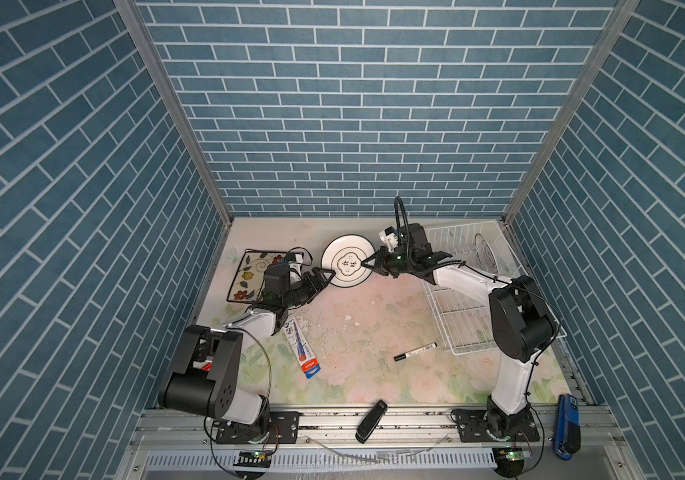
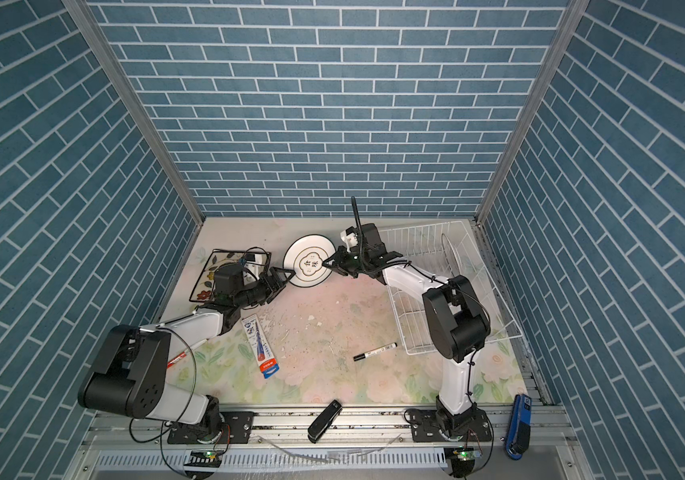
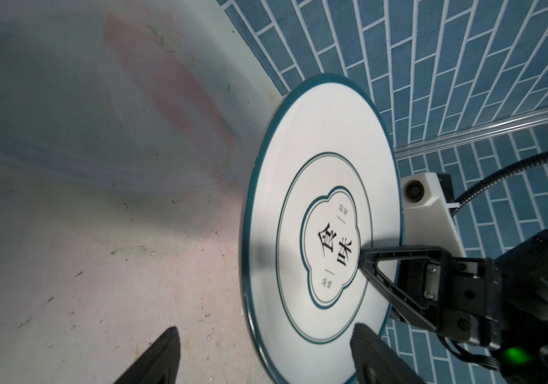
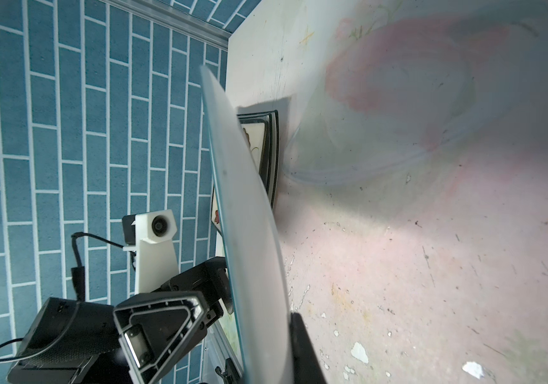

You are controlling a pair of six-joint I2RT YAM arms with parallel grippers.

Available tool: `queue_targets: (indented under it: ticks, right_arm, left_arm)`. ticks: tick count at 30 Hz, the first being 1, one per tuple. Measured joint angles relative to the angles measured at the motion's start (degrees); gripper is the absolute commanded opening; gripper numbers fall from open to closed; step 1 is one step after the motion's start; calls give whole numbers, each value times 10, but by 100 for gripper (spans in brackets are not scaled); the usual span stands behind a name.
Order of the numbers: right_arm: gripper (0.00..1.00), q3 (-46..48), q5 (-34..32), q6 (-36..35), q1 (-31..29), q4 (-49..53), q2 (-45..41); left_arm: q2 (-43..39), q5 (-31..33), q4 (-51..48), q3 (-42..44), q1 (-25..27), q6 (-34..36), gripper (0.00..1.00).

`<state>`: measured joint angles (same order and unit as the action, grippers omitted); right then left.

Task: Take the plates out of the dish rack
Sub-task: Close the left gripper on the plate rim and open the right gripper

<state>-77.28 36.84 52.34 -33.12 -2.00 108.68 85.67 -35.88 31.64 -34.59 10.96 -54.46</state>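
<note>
At far centre, the right gripper (image 1: 364,263) clamps the plate's (image 1: 342,249) right rim, so its left edge sits between the left gripper's (image 1: 329,276) parted jaws, seemingly for handover.

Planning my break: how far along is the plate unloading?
Done: floral plate lies on the table. In hand: round plate gripped by the right gripper, open left gripper straddling its edge. Left: third plate standing in the dish rack.

Both top views are evenly lit; wrist views warp at edges, with soft shadows.
</note>
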Motion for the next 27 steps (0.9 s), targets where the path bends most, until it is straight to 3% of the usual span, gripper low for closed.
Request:
queue_targets:
  ticks: [7,17,22,25,27]
  right_arm:
    - [0,10,9,4,0,-3,-10]
    - [0,28,27,10,0,-23,-18]
    - [0,29,33,14,0,-28,-18]
    - [18,31,40,25,3,-34,-18]
    - [28,32,43,29,2,-38,-19]
  left_arm:
    - [63,-28,116,3,-8,-72,47]
    - [113,-46,256,17,-11,-164,28]
    - [130,-52,306,18,-11,-192,13]
    - [136,-56,335,21,-14,-218,0]
    - [137,-56,346,21,-14,-224,0]
